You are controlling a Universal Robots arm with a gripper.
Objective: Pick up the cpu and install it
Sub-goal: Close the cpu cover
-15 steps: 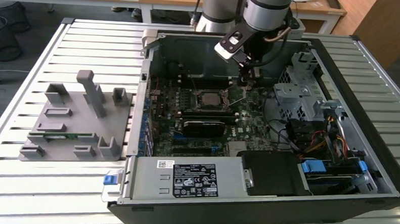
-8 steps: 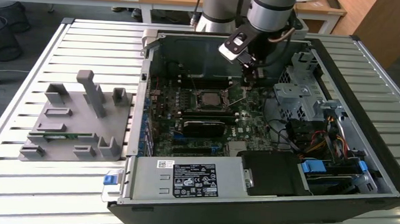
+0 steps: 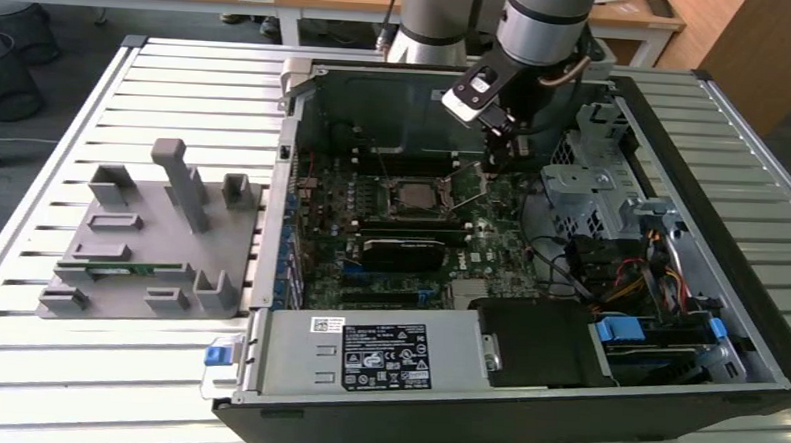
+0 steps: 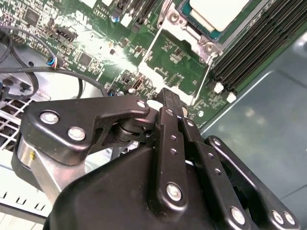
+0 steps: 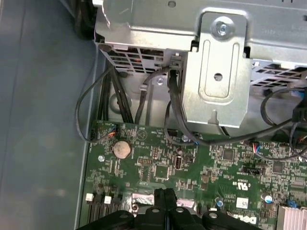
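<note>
Slatted metal table, open black computer case. Small square silvery-grey cpu lying in silvery metal-framed socket, 8 o'clock from black gripper; fingers pressed together, empty. Risk: low travel gouging green motherboard.

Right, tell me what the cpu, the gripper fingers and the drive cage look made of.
The cpu: metal lid, apparently; pale, matte silvery top. The gripper fingers: matte black, metal or hard plastic, cannot tell; bright screws fasten them. The drive cage: bare sheet steel, probably; shiny grey, stamped and folded.
</note>
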